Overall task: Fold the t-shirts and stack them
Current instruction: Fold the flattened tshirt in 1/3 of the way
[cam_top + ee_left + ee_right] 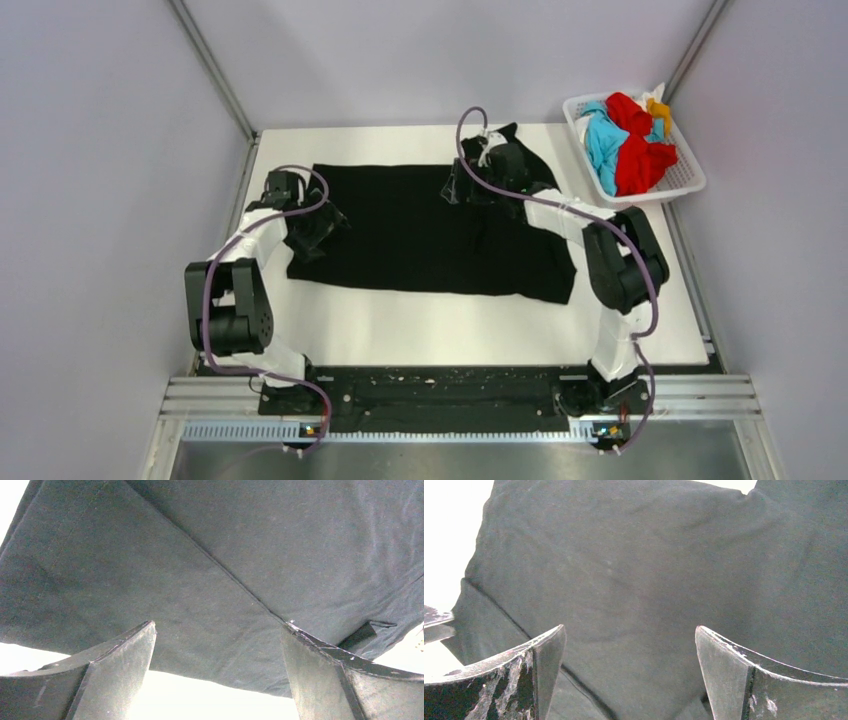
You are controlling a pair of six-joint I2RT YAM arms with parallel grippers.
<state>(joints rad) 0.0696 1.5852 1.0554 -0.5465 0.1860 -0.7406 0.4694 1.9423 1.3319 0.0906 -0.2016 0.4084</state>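
The large black t-shirt [420, 235] lies spread flat on the white table. My left gripper [318, 232] is open over its left edge; the left wrist view shows black cloth [210, 570] with a seam and the white table between the spread fingers [120, 675]. My right gripper [470, 185] is open over the shirt's far middle part; the right wrist view shows black cloth [634, 590] between the spread fingers [734, 675]. Red [640, 160], turquoise-blue [604, 140] and orange-yellow [658, 108] shirts lie crumpled in the basket.
The white lattice basket [690, 185] stands at the back right corner of the table. The white table [430, 330] shows between the shirt and the arm bases. Grey walls close in the left, right and far sides.
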